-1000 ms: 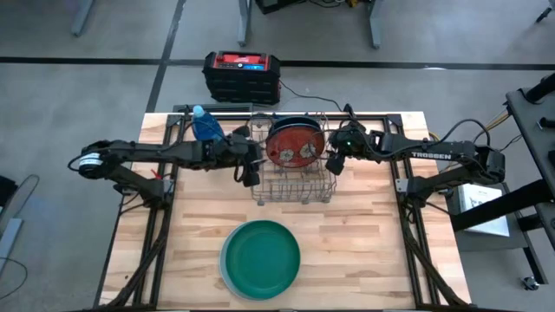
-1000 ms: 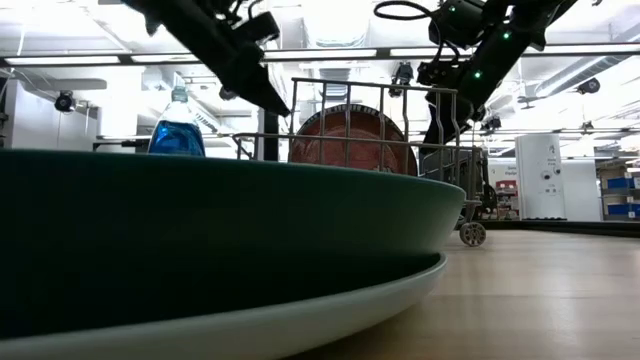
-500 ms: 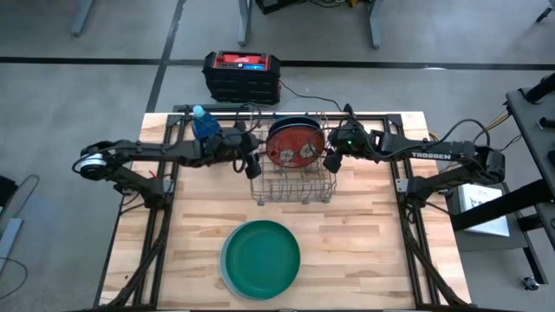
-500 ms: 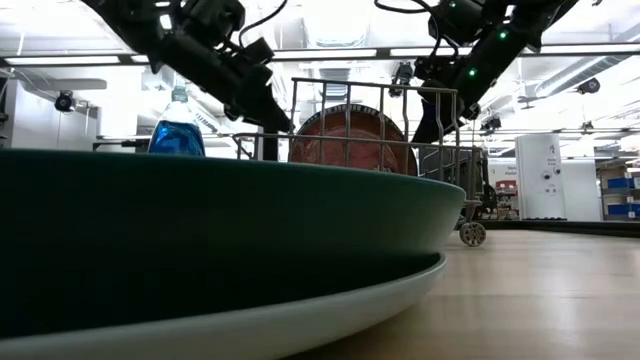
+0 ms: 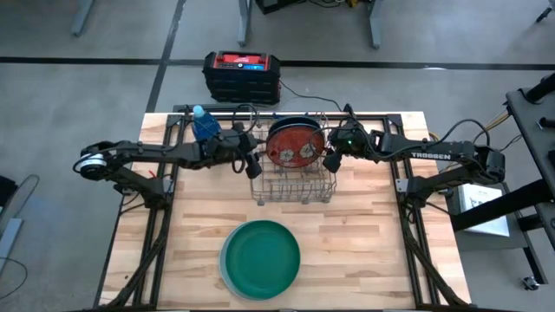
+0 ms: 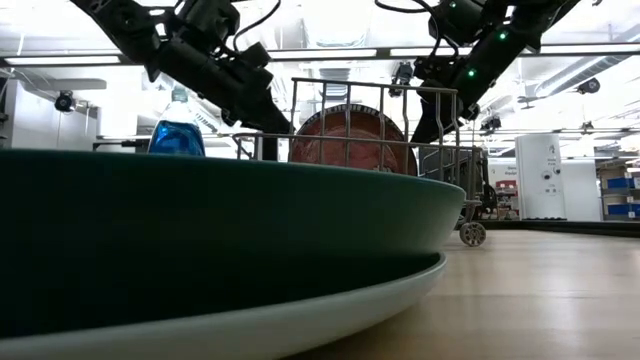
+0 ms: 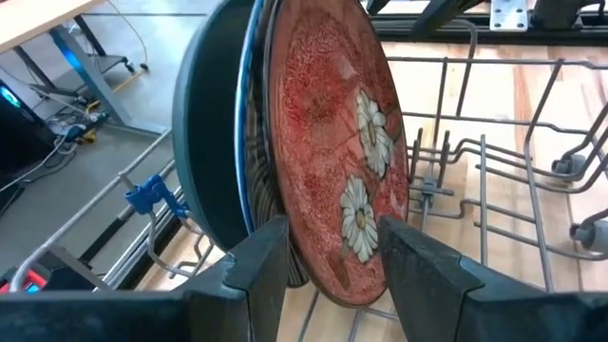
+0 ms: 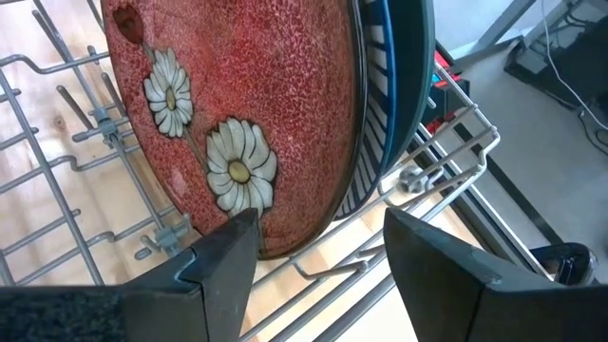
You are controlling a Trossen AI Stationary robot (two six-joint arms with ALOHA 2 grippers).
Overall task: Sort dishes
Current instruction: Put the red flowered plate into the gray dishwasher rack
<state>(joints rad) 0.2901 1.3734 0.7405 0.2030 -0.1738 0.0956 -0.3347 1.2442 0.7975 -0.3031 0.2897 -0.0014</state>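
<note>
Three dishes stand on edge in the wire rack (image 5: 290, 186). The red flowered plate (image 5: 295, 146) is nearest, with a striped plate (image 8: 372, 142) and a dark teal plate (image 7: 214, 133) behind it. My left gripper (image 7: 332, 233) is open at the rack's left side, its fingers on either side of the red plate's rim (image 7: 328, 285). My right gripper (image 8: 321, 223) is open at the rack's right side, and its fingers span the rims of the red and striped plates. A large green plate (image 5: 260, 256) lies flat on a paler plate (image 6: 300, 320) near the front edge.
A blue bottle (image 5: 205, 126) stands at the rack's far left, close to my left arm. A black and red box (image 5: 242, 74) sits on the floor beyond the far edge. Bare wood lies on both sides of the green plate.
My left gripper has sunk and shifted slightly beside the red plate's left rim, tipping closer to level, and now straddles that rim. The plates and the right arm have kept still.
</note>
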